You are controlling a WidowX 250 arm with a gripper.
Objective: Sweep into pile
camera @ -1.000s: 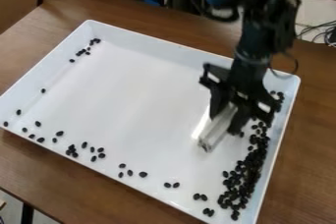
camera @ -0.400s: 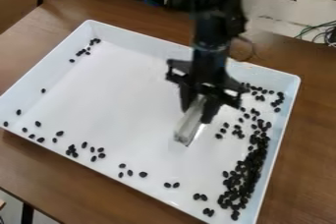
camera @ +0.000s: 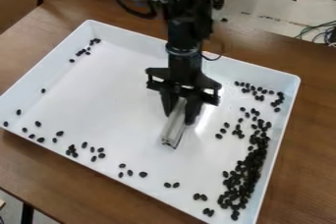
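Black beans [camera: 246,170], dozens, line one white tray [camera: 118,90] on one wooden table [camera: 308,159]; my one gripper [camera: 179,117] clamps one pale bar [camera: 173,132], my arm [camera: 185,34] blocking some rim.

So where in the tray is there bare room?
Widest: the tray's middle, image-left of the claw and its bar, within the scattered dark pieces. A narrower patch lies between the bar and the pile. Crowded: the right wall, densest toward the bottom corner.

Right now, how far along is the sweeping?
Partly done: a dense dark pile lines the tray on the picture's right. The claw holds a pale bar, with no pieces bunched against it. Left to gather: loose pieces along the near edge, a cluster at far left.
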